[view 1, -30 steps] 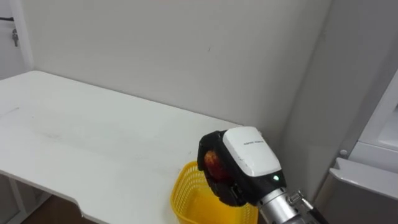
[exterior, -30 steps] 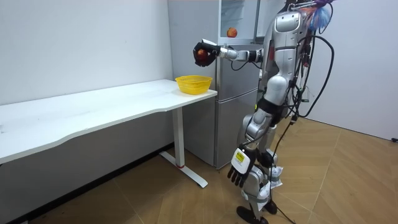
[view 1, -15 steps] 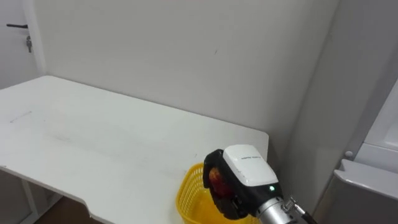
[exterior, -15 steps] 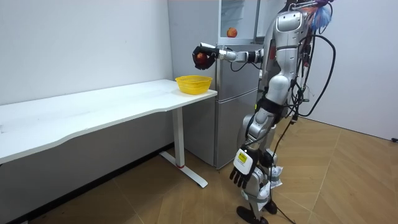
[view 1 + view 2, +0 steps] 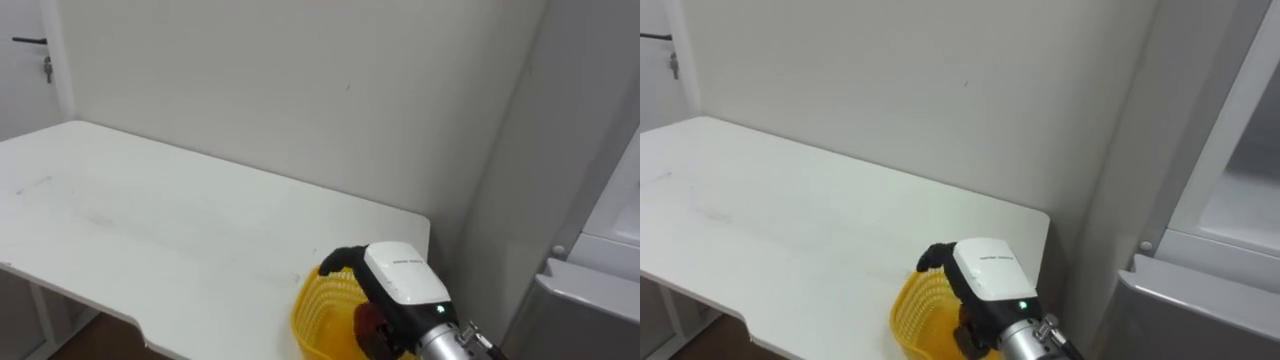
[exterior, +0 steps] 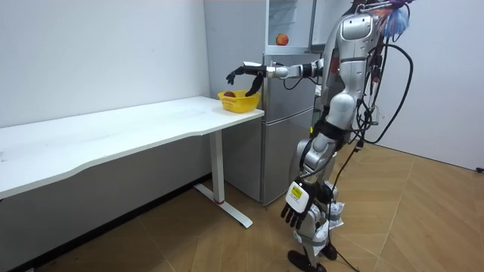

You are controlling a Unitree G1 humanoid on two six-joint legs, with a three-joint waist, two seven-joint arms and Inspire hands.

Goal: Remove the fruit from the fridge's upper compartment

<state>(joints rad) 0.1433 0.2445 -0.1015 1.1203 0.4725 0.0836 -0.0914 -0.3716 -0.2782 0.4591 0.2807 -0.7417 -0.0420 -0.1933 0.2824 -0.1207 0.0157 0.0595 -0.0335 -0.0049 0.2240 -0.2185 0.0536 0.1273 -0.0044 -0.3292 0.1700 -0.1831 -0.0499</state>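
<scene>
A red apple (image 5: 368,321) lies in the yellow basket (image 5: 322,308) at the right end of the white table (image 5: 150,230), close to the fridge (image 6: 283,98). My right hand (image 5: 405,288) hovers just over the basket with its fingers spread, holding nothing. In the room view the open hand (image 6: 249,72) reaches out above the basket (image 6: 240,101). A second apple (image 6: 282,38) rests on a shelf in the open upper fridge. My left hand (image 6: 296,211) hangs low by my leg, its fingers relaxed.
I stand in front of the fridge at the table's right end. A white wall (image 5: 300,90) runs behind the table. The fridge's grey side (image 5: 520,180) rises right beside the basket, and its open compartment (image 5: 1240,190) shows at the right.
My right hand has gone from shut on the apple to open, and the apple now lies in the basket. The hand has dipped a little lower over it.
</scene>
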